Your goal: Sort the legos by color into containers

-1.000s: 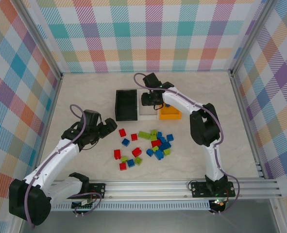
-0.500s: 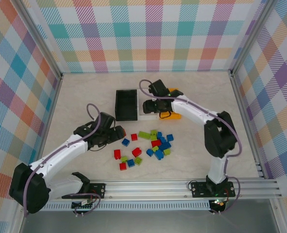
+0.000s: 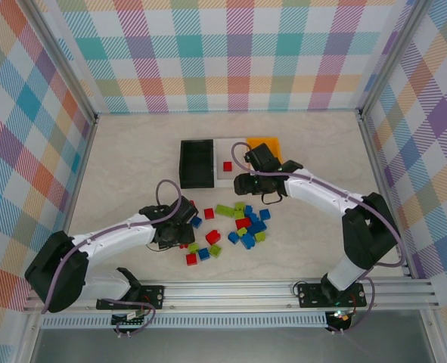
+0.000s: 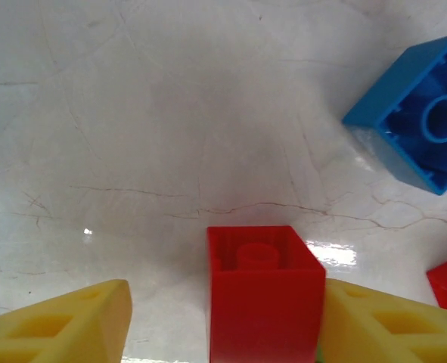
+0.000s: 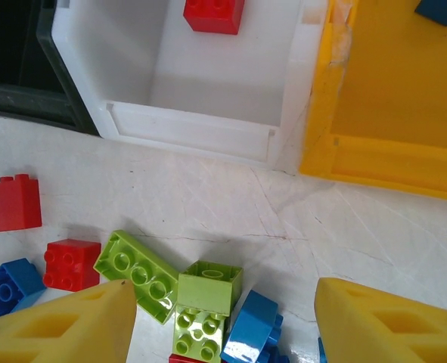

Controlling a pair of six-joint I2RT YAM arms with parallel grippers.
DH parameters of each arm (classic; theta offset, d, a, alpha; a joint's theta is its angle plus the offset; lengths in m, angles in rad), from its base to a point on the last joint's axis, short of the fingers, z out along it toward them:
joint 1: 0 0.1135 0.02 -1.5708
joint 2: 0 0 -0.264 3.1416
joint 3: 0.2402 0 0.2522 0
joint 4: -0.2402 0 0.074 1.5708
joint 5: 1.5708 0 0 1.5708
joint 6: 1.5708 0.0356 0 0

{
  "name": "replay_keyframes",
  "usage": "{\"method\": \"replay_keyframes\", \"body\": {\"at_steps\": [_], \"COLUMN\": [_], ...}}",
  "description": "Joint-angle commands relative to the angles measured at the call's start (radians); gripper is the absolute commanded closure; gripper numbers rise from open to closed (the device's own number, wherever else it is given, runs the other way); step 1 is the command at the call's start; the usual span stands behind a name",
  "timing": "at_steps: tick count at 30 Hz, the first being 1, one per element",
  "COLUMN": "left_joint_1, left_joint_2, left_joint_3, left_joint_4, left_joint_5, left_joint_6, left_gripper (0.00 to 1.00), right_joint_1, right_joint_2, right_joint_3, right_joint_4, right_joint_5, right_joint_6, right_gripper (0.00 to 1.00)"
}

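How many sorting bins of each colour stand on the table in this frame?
Black bin: 1
White bin: 1
Orange bin: 1
Total: 3 bins

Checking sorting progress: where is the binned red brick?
In the top view, the red brick lies in the white bin, the middle one, between the black bin and orange bin.
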Motion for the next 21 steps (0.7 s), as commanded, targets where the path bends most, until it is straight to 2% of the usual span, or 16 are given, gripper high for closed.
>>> {"method": "replay_keyframes", "body": {"at_steps": [1,5,8,14,17,21], "left_joint_1": [-0.011,-0.011,-0.010,-0.011,-0.003,0.002], "left_joint_2": [0.026,0.061,0.067,0.003,0.076,0.267], "left_joint_3": [-0.014,-0.007,0.014,0.176,0.355,0.618], "left_joint_4": [0.036,0.052,0.039,-0.026,-0.035,-0.022], "left_joint_5": [-0.024,-0.031,-0.035,-0.075,-0.098,-0.139], "left_joint_6": [-0.016,-0.018,-0.019,0.021,0.068,0.147], "left_gripper": [0.44,0.63,0.73,0.74,0.74,0.74], "right_joint_1": [-0.002,-0.002,-0.002,-0.002,-0.002,-0.003], "right_joint_2": [-0.045,-0.059,-0.070,-0.124,-0.163,-0.203], "right_joint_3": [-0.014,-0.027,-0.034,-0.070,-0.114,-0.165], "right_joint_4": [0.031,0.031,0.026,0.025,0.038,0.024], "right_joint_5": [0.012,0.025,0.030,0.048,0.052,0.077], "right_joint_6": [0.019,0.016,0.016,0.039,0.057,0.074], "right_gripper": [0.36,0.36,0.36,0.36,0.36,0.36]}}
